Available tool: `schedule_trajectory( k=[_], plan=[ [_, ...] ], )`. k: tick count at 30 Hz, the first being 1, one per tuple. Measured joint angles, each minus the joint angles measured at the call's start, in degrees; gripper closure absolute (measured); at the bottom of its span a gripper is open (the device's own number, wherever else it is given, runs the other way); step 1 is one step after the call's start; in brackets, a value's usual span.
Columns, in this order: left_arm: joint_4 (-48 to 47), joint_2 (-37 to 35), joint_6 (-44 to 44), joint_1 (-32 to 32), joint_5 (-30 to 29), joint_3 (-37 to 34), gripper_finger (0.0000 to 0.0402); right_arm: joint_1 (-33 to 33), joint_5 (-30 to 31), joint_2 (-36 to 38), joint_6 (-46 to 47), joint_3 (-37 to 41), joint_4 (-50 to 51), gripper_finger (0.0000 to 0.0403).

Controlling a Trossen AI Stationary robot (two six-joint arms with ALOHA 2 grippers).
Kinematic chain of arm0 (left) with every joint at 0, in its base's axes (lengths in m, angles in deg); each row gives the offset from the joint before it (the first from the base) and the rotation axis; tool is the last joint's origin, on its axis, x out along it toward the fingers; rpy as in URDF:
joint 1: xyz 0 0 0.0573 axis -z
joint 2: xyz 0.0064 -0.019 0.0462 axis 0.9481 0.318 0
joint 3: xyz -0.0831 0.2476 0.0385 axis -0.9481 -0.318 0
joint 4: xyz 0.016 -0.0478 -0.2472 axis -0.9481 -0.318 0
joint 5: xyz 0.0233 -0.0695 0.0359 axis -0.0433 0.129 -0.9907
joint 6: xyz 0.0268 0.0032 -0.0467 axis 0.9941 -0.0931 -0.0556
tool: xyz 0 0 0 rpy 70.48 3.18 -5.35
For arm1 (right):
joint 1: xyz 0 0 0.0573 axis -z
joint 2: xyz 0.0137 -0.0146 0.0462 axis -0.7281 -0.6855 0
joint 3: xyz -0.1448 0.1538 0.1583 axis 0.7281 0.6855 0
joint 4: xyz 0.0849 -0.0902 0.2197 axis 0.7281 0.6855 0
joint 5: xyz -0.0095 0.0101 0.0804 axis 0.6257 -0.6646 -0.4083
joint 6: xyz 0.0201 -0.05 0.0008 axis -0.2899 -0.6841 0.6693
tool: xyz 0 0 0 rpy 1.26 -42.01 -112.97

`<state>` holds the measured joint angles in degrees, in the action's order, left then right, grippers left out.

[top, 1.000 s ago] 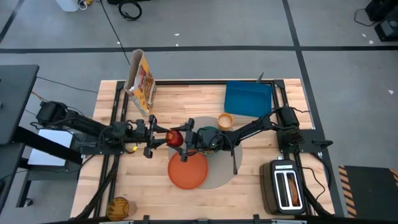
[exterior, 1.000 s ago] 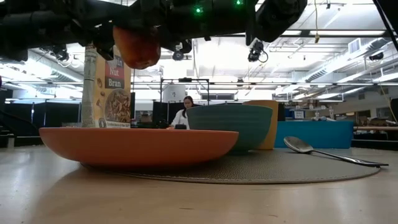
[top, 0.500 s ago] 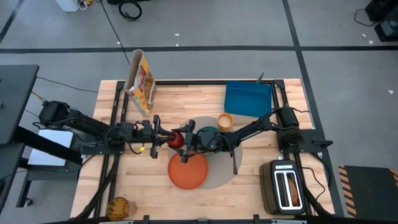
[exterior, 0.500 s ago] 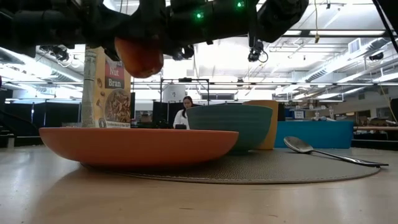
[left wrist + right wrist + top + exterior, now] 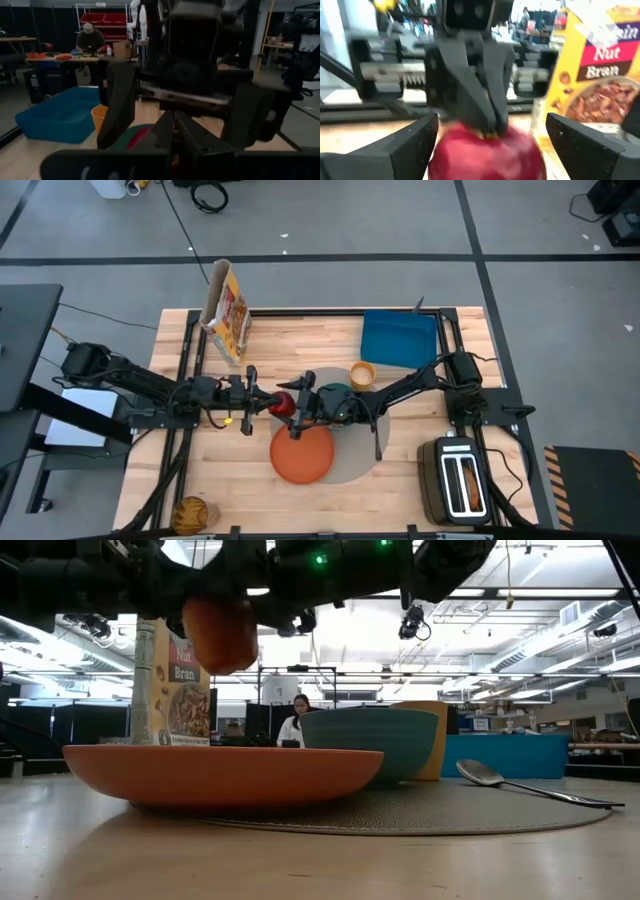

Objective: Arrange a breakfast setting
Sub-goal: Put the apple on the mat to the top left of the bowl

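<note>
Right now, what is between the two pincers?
The red apple: the left pincer grips its top, and the right pincer stands open on either side of it. The right wrist view shows this best.

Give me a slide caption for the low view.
Red apple held in mid-air above the orange plate, teal bowl behind.

I see two dark, slender jointed arms with black cabling trailing from their bases. The left gripper [image 5: 487,122] has tapering black fingers below a toothed rail; green lights glow overhead, probably on a wrist.
</note>
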<state>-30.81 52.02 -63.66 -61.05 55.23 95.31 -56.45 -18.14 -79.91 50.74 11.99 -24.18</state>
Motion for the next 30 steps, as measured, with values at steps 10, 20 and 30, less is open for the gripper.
schedule_trajectory(
  k=[10, 20, 30],
  plan=[
    [-9.4, -3.1, 1.4, -4.7, -1.6, 0.0, 0.0387, -3.3, 6.1, 8.1, -0.1, 0.1, 15.4, 0.0008],
    [-5.5, 6.2, 0.8, -6.9, -3.5, 0.5, 0.0387, -8.5, 7.3, 15.1, -1.8, 0.1, 17.9, 0.0007],
    [-3.5, 20.2, 0.9, -11.5, -3.4, 7.4, 0.0387, -11.6, 7.9, 15.4, -2.5, 0.2, 19.4, 0.0007]
  ],
)
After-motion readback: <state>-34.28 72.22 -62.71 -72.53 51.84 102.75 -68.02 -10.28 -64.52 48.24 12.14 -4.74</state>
